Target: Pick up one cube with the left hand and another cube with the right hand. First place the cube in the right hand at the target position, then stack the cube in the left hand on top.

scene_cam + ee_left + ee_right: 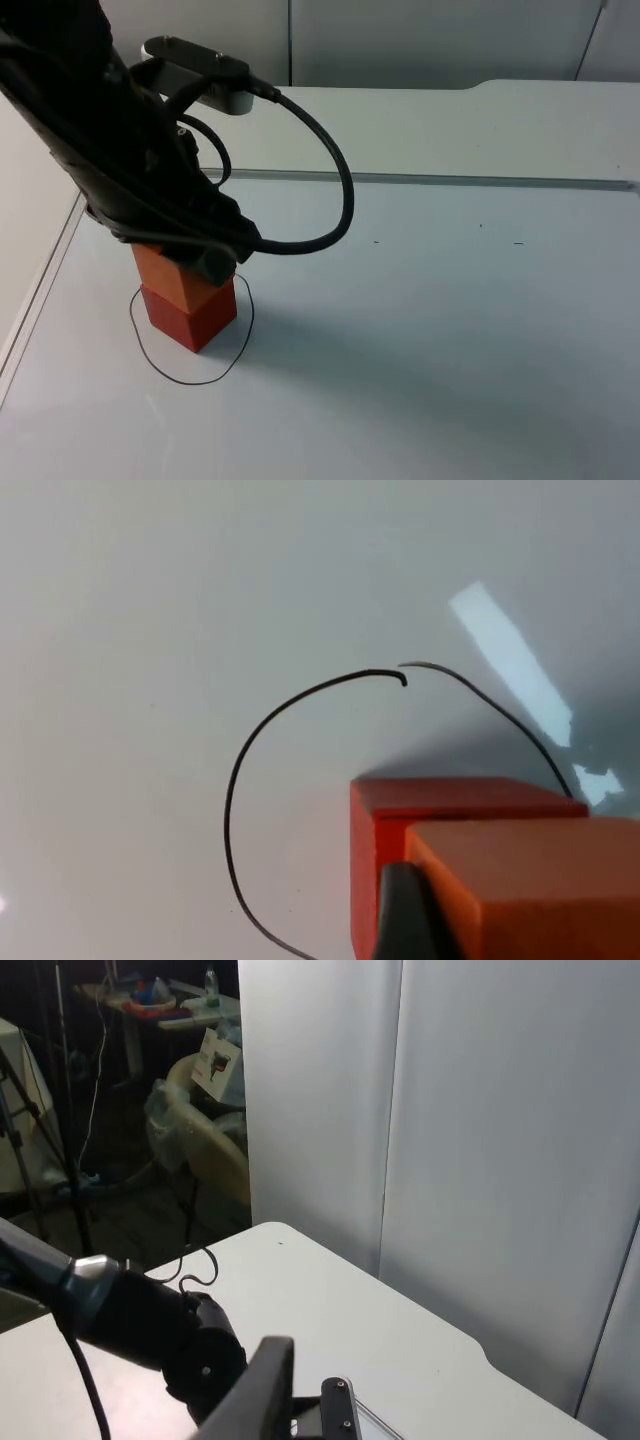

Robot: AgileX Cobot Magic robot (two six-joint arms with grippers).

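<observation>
An orange cube is held stacked on a red cube inside the drawn black circle at the near left of the white table. The upper cube is pinched by the left gripper, whose black fingertip is pressed against its side in the left wrist view, where both cubes are seen within the ring. The right gripper is kept raised away from the stack, pointed toward the grey partition; whether its fingers are spread cannot be told.
</observation>
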